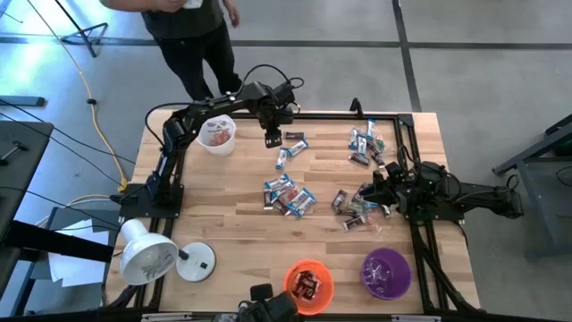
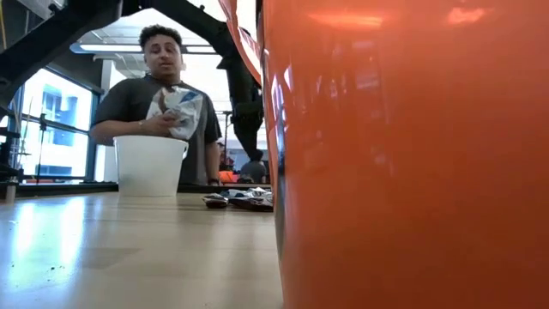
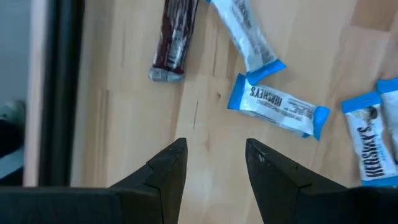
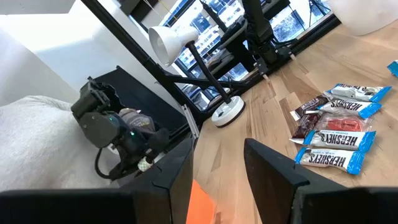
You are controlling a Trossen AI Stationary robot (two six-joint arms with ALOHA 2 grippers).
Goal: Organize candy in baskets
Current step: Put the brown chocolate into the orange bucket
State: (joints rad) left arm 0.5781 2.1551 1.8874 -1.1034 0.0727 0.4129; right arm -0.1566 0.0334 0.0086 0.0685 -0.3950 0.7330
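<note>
Left gripper: the left gripper point(image 1: 273, 137) hangs over the far middle of the table point(image 1: 241, 233), just right of the white basket point(image 1: 217, 134). In its wrist view the two dark fingers point(image 3: 169, 169) stand apart with only bare wood between them; nothing is held.
Candy by the left jaws: a dark brown bar point(image 3: 175, 38) and a blue-and-white bar point(image 3: 278, 107) lie on the table just beyond the fingertips, touching neither. From above, the brown bar point(image 1: 294, 138) is immediately right of the gripper.
Their lie: the brown bar runs lengthwise away from the jaws; the blue-and-white one lies crosswise to it, slightly slanted.
Right gripper: the right gripper point(image 1: 382, 190) is held well above the right side of the table, pointing left. Its fingers point(image 4: 273, 163) are parted, and nothing is gripped between them.
Candy by the right jaws: a small heap point(image 1: 354, 207) lies just to its left; the wrist view shows several blue-and-white bars point(image 4: 339, 138) side by side, long axes roughly parallel, off to one side of the jaws.
Other candy: a cluster point(image 1: 288, 196) at the table's middle and another point(image 1: 366, 143) at the far right.
Baskets: orange basket point(image 1: 308, 283) and purple basket point(image 1: 386, 272) at the near edge, the orange one holding some pieces.
Lamp: a white lamp point(image 1: 154, 256) stands at the near left.
Person: a person point(image 2: 154, 94) stands beyond the far edge, holding a bag.
</note>
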